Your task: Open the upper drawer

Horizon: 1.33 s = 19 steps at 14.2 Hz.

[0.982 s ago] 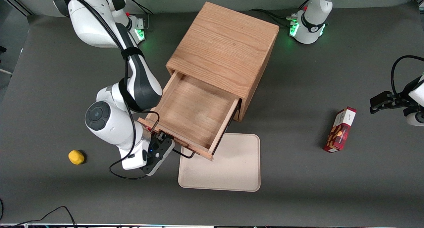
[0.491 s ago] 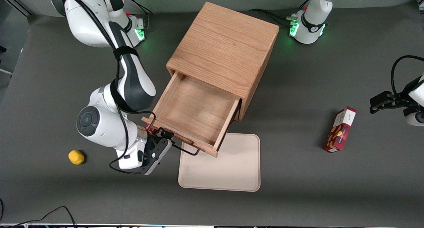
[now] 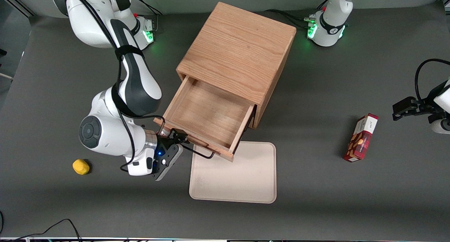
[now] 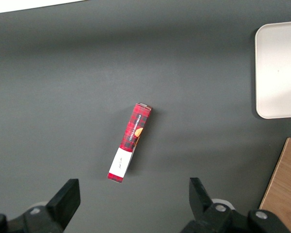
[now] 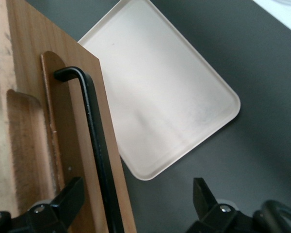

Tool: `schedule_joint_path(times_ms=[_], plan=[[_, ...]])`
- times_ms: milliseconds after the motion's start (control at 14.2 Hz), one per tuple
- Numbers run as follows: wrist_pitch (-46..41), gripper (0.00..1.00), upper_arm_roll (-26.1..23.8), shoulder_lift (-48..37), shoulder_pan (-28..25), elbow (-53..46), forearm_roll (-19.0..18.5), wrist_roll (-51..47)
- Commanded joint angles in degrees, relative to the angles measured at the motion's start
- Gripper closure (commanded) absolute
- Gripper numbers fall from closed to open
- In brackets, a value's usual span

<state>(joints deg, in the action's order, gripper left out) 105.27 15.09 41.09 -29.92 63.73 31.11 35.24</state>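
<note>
You see a yellow lump (image 3: 81, 166) on the dark table (image 3: 316, 200) toward the working arm's end; next the gripper (image 3: 179, 139) at the front of the upper drawer (image 3: 207, 117), its fingers (image 5: 70, 196) spread wide with the black wire handle (image 3: 202, 153) between them, touching neither; the drawer stands pulled well out of the oak cabinet (image 3: 239, 48), overhanging the cream tray (image 3: 242, 180); toward the parked arm's end lies a red plaid box (image 3: 361, 138).
</note>
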Motion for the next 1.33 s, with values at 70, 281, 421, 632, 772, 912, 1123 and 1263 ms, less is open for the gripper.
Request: schedule_joint_path(times_ms=[70,281,421,632,772,912,1123,1263], plan=[[-5.32,0.0,-0.15,-3.98,1.62,0.43,2.55,-3.33],[-8.58,0.0,-0.33,-8.9,4.07,0.87,1.68,-9.64],[-9.64,0.0,-0.94,-12.85,5.83,2.19,-2.61,-12.82],[-10.79,0.0,-5.5,-18.39,12.5,5.26,-9.47,-13.88],[-10.88,0.0,-8.66,-22.43,15.14,7.45,-16.23,-18.43],[-10.88,0.0,-12.35,-25.69,19.61,9.91,-20.81,-22.39],[-10.96,0.0,-12.81,-29.47,24.55,14.04,-22.32,-26.6],[-11.83,0.0,-12.9,-31.76,26.05,15.72,-24.15,-32.67]])
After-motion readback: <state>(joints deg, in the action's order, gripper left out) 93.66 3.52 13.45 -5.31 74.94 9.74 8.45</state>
